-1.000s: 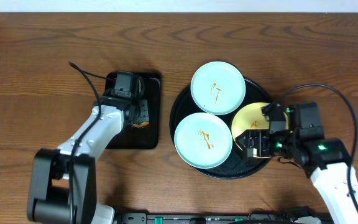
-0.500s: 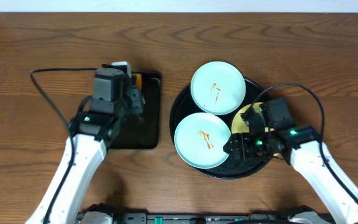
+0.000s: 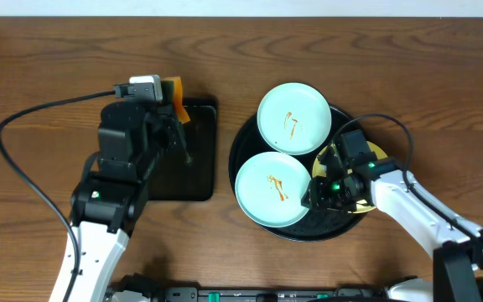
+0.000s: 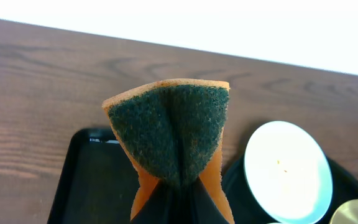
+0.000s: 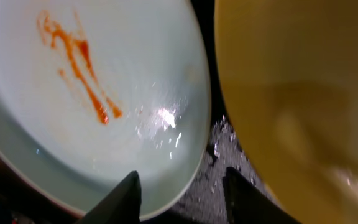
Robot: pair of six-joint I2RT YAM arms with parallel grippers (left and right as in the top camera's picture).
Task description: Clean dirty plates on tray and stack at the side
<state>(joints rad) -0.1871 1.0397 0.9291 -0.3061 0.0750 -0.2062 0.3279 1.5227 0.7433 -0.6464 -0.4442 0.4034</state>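
All 3 plates sit on the round black tray (image 3: 240, 149). The far bluish plate (image 3: 294, 117) and near bluish plate (image 3: 273, 189) are both smeared orange, and the yellow plate (image 5: 291, 93) lies just beside them. The right hand (image 5: 182, 193) straddles the near bluish plate's rim, its fingers apart; I cannot tell if it is clamped. The left hand (image 4: 174, 204) pinches a folded sponge (image 4: 173, 130), raised over the far end of the small rectangular tray (image 3: 198, 172) on the bench (image 3: 49, 67).
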